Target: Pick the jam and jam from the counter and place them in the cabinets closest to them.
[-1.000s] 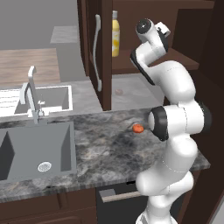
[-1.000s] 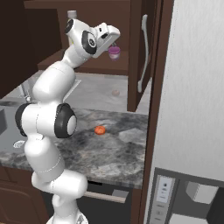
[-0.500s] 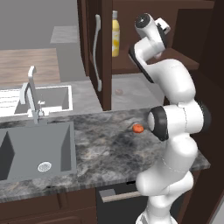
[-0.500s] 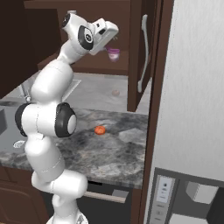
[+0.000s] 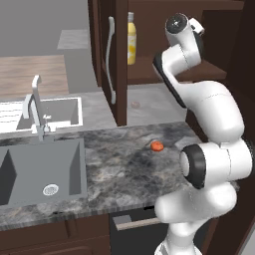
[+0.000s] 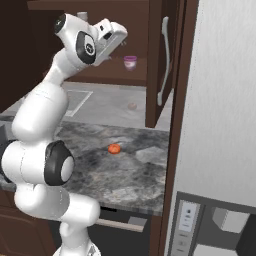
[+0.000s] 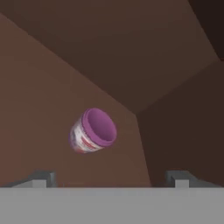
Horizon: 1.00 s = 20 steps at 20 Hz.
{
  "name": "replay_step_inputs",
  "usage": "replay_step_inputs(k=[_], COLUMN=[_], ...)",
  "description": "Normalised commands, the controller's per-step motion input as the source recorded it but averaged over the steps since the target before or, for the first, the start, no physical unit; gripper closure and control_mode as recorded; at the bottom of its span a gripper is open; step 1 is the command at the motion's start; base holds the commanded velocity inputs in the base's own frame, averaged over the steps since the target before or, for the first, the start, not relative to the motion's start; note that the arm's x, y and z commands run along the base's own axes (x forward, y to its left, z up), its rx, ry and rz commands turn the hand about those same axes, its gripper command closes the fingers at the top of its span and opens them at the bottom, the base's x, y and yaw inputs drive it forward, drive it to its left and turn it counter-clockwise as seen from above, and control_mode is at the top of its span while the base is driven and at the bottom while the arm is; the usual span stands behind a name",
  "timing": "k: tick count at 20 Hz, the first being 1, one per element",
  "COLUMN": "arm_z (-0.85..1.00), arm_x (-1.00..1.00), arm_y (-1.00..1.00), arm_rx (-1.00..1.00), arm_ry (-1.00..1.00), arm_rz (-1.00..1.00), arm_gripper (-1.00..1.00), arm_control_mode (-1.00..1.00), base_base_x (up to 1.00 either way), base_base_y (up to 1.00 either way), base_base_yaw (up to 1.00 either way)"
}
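The pinkish-purple jam [image 6: 130, 62] stands upright on the brown shelf [image 6: 107, 76] of the open upper cabinet. In the hand view the jam [image 7: 92, 130] sits a short way ahead of the fingertips [image 7: 42, 177], free of them. My gripper [image 6: 121, 36] hangs open just left of the jar and a little above it, with nothing between its fingers. In the left base view the arm's white wrist [image 5: 185, 30] reaches into the cabinet beside the open door [image 5: 118, 60].
A yellow bottle [image 5: 131, 39] stands on the same shelf. An orange-red round fruit [image 5: 157, 146] lies on the marble counter [image 5: 119, 169], and a small pale round thing [image 5: 135, 104] sits further back. The sink [image 5: 45, 172] and faucet [image 5: 35, 107] are at left; a pale grey fridge bounds the right.
The gripper opened and let go of the purple jam, which stays on the shelf. The hand has drawn back from the jar, away from the shelf.
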Motion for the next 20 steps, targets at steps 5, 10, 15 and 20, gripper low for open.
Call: replay_step_inputs(k=[5, 10, 15, 20], arm_z=[-0.01, -0.09, -0.17, -0.20], arm_x=[-0.93, -0.97, -0.98, -0.96], arm_y=[0.00, 0.00, 0.01, 0.08], arm_rx=[0.00, 0.00, -0.01, 0.00], arm_ry=[-0.15, -0.18, -0.11, 0.00], arm_rz=[0.10, 0.07, 0.09, 0.14], arm_gripper=[-1.00, -1.00, -1.00, -1.00], arm_control_mode=[-1.00, -1.00, -1.00, -1.00], base_base_x=[0.00, 0.00, 0.00, 0.00], base_base_y=[0.00, 0.00, 0.00, 0.00], base_base_yaw=[0.00, 0.00, 0.00, 0.00])
